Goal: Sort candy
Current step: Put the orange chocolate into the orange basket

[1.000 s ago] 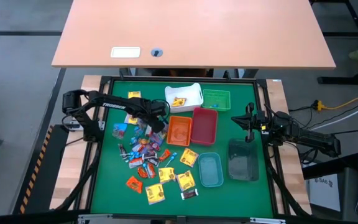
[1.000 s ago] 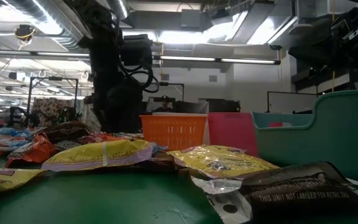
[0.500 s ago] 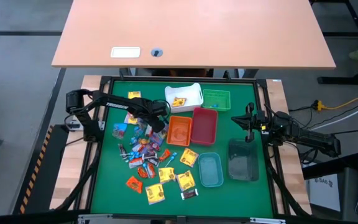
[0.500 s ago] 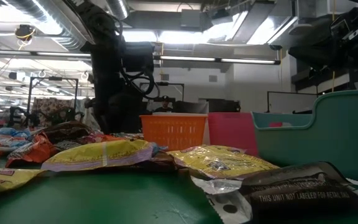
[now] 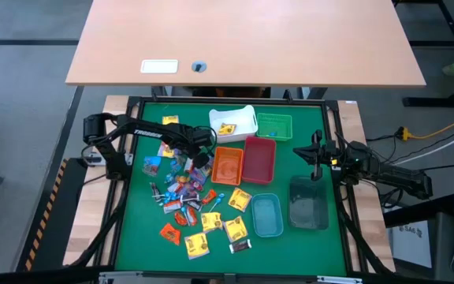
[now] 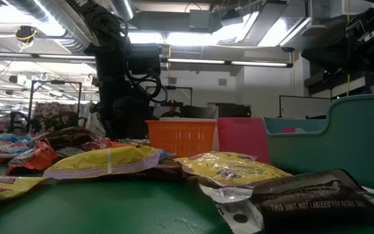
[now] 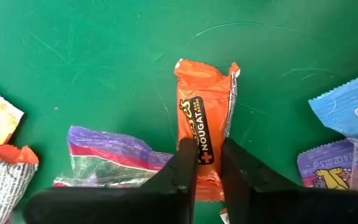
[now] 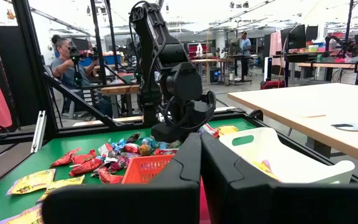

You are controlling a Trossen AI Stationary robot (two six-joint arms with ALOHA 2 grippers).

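My left gripper (image 7: pixel 209 163) is down on the green mat (image 5: pixel 140 213), just left of the orange bin (image 5: pixel 227 166). A second ago its fingers stood spread over the pile; they have now drawn in, and the wrist view shows them pinching an orange nougat bar (image 7: pixel 204 130) across its width, near the end closest to me. The bar still lies flat on the mat, not yet lifted.

Effect on the task: one piece of candy is secured, so the step in hand moves from grasp to lift and carry. Judging by wrapper colour, the orange bin is the likely destination, but that is an inference.

Around the bar, a purple-striped wrapper (image 7: pixel 110 155) lies just beside my left finger, partly under it, and a blue wrapper (image 7: pixel 353 112) sits well apart on the other side. The purple wrapper could drag along on the lift.

The rest of the candy pile (image 5: pixel 191 205) lies below and left of the orange bin.

My right gripper (image 5: pixel 315 150) waits to the right of the orange bin, beyond the red bin (image 5: pixel 259 158), fingers pressed together and holding nothing.
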